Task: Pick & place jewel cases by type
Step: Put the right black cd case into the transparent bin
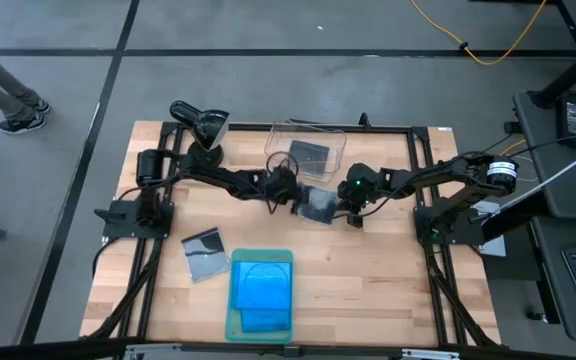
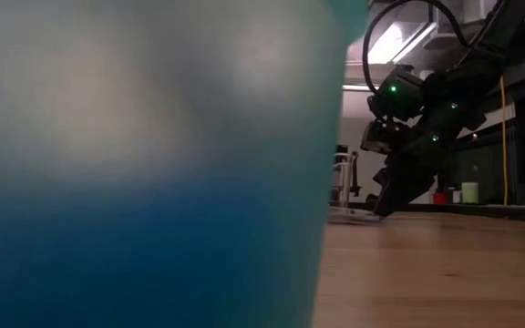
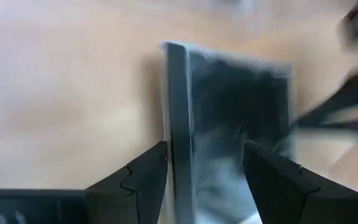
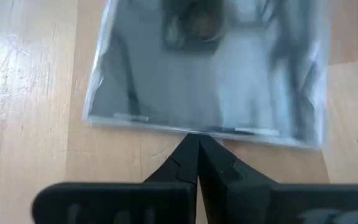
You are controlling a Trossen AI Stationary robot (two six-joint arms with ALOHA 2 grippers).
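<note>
A dark grey jewel case (image 1: 318,206) is tipped up on the wooden table between my two grippers. My left gripper (image 3: 205,146) is open and slants down over the case's left end, one finger by its spine edge (image 3: 176,112) and the other above its face. My right gripper (image 4: 197,138) is shut, with its tips at the case's opposite edge. A second dark case (image 1: 204,254) lies at the near left. Blue cases (image 1: 261,283) lie on the pale green tray (image 1: 234,325). Another dark case (image 1: 311,155) sits in the clear bin (image 1: 278,140). My left gripper's open fingers (image 3: 151,171) straddle part of the case near its spine; I cannot tell whether they touch it. My right gripper's shut fingertips meet the middle of the case's right edge (image 4: 191,129), slanting down from the table's right side. The case's left end is raised off the table.
The clear bin stands just beyond the case at the table's far middle. In the low view the tray (image 2: 153,182) fills the left side and hides the left arm. A black lamp-like fixture (image 1: 204,125) stands at the far left. Bare wood lies at the near right.
</note>
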